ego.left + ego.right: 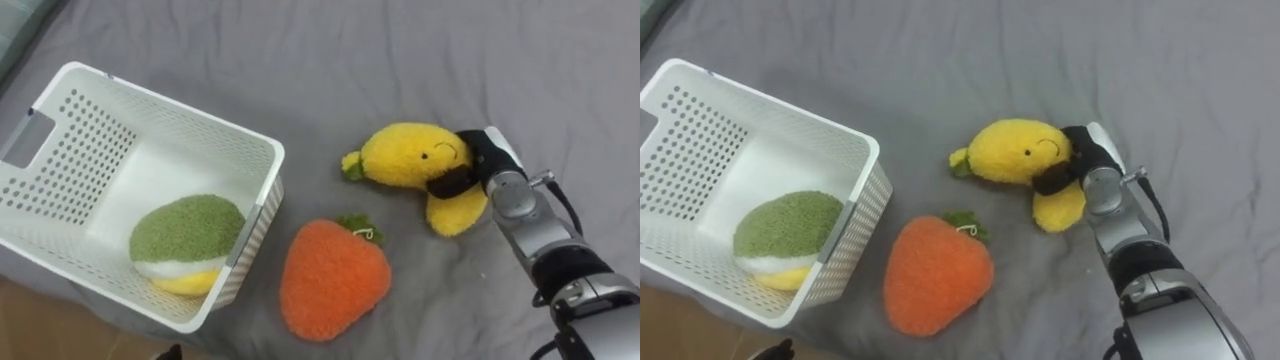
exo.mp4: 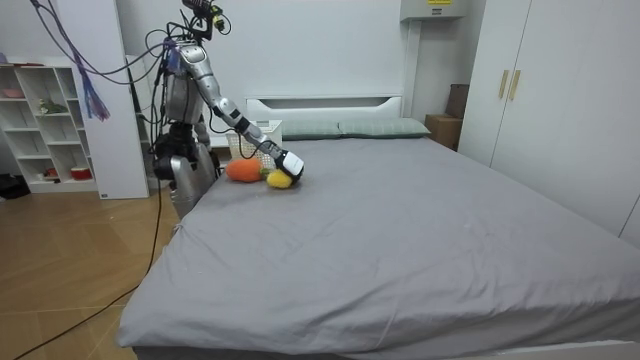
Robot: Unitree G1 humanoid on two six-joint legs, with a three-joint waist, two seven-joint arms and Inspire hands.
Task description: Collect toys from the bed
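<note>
Two toys lie on the bed [image 1: 420, 60] just beside the white basket [image 1: 170, 105]; your right hand [image 1: 485, 155] has its fingers [image 1: 447, 184] curled around the yellow toy [image 1: 405, 155]. Lift it clear of the orange toy [image 1: 333, 280], over the basket's rim.

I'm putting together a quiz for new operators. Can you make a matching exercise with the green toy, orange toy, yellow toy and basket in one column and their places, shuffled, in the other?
Things:
1. green toy
2. orange toy
3. yellow toy
4. basket

Places:
A. gripped by the right hand
B. at the robot's left, holding one toy
C. inside the basket
D. loose on the bed, beside the basket

Pairs: 1-C, 2-D, 3-A, 4-B
</note>
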